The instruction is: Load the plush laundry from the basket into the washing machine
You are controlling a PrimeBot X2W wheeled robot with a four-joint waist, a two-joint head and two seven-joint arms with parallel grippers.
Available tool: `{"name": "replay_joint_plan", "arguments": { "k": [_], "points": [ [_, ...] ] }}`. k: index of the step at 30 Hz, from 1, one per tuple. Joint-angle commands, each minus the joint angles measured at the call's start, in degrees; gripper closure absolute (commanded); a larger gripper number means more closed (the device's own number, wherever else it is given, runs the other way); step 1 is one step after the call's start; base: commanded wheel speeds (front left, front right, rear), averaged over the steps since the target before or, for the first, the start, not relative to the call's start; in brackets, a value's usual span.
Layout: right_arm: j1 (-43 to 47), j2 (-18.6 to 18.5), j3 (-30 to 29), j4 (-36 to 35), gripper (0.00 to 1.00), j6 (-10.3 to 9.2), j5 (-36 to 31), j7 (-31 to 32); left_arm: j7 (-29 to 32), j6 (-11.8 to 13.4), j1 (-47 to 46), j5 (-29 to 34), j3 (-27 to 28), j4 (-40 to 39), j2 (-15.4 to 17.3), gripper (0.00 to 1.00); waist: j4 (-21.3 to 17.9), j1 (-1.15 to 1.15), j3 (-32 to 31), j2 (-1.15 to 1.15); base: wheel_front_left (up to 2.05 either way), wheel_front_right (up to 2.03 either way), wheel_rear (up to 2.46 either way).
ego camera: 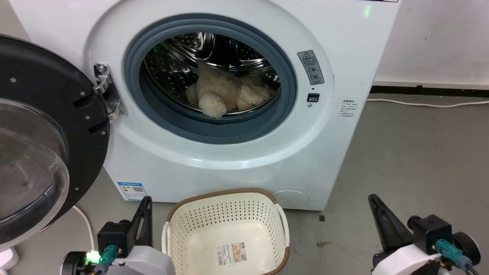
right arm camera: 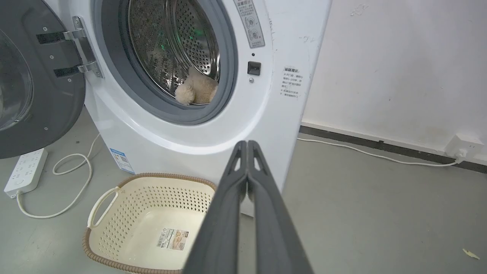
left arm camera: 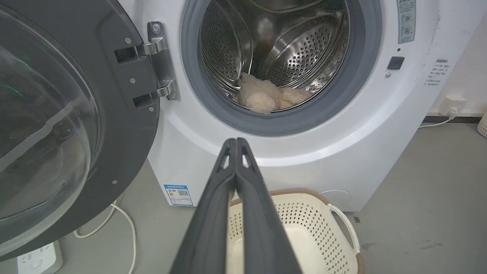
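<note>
Head view puts the plush (ego camera: 225,93) inside the washer (ego camera: 237,168). It lies on the drum (ego camera: 179,65) floor at its front edge, just behind the gasket (ego camera: 214,126). The basket (ego camera: 225,214) stands on the floor just before the washer's bottom front edge, and only the sticker (ego camera: 232,253) shows on its base. The loading step looks done, and no laundry is left to lift.

The left end effector (ego camera: 147,200) sits at the basket's left side and the right end effector (ego camera: 373,198) sits well off to the basket's right. In the wrist views each has its two fingers pressed together with nothing between them. The door (ego camera: 46,133) hangs wide open on its hinge at the washer's left.

If anything is left, it is probably tidying. One round lobe rests close to the gasket lip, so a nudge deeper into the drum would keep it out of the seal. That would call for a closed tip reaching through the opening without catching the rubber. Shutting the door would fall to the left arm, which is nearer.

The plush is a shaggy cream-beige heap of rounded lobes. It looks soft and loosely slumped, and low against the steel.
</note>
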Motion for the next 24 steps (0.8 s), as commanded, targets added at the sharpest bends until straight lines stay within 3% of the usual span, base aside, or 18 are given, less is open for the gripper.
{"name": "replay_joint_plan", "arguments": {
  "k": [1,24],
  "points": [
    [-0.85,-0.03,-0.12,-0.4,1.0,0.03,-0.36,0.42,0.4,-0.32,-0.91,0.59,0.25,-0.39,-0.06,1.0,0.02,0.0,-0.01,0.0,0.0,0.0,0.0],
    [-1.56,-0.04,-0.69,-0.74,1.0,0.03,-0.94,2.52,2.48,-0.83,-1.67,2.09,0.92,-1.21,-0.39,1.0,0.36,0.0,-0.06,0.0,0.0,0.0,0.0]
  ]
}}
